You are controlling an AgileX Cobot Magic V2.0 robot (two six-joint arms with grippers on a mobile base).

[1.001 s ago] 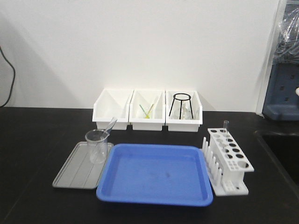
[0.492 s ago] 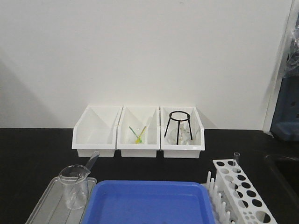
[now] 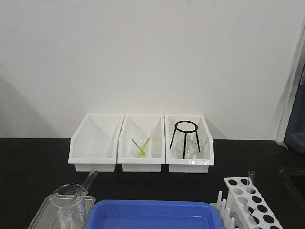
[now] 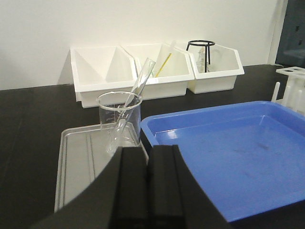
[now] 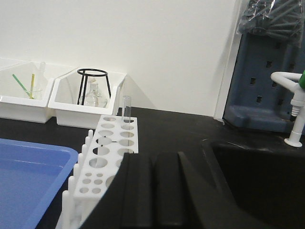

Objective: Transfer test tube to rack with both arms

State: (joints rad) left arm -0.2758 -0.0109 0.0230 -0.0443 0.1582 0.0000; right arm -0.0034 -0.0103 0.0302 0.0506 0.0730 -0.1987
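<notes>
A clear test tube (image 4: 139, 88) leans in the clear beaker (image 4: 119, 119) on the grey tray (image 4: 81, 162); it also shows in the front view (image 3: 89, 179). A second clear tube (image 5: 126, 109) stands upright in a far hole of the white rack (image 5: 107, 155), which also shows at the lower right of the front view (image 3: 255, 205). My left gripper (image 4: 147, 151) is shut and empty, well short of the beaker. My right gripper (image 5: 153, 157) is shut and empty, short of the rack's near end. Neither gripper shows in the front view.
A blue tray (image 3: 152, 214) lies between the grey tray and the rack. Three white bins (image 3: 140, 143) stand along the back wall; the right one holds a black wire tripod (image 3: 185, 138). A dark sink (image 5: 257, 171) with a white tap (image 5: 293, 114) lies right of the rack.
The front view has moved closer and tilted up, so trays, beaker and rack have slid to the bottom edge. The objects keep their places relative to each other.
</notes>
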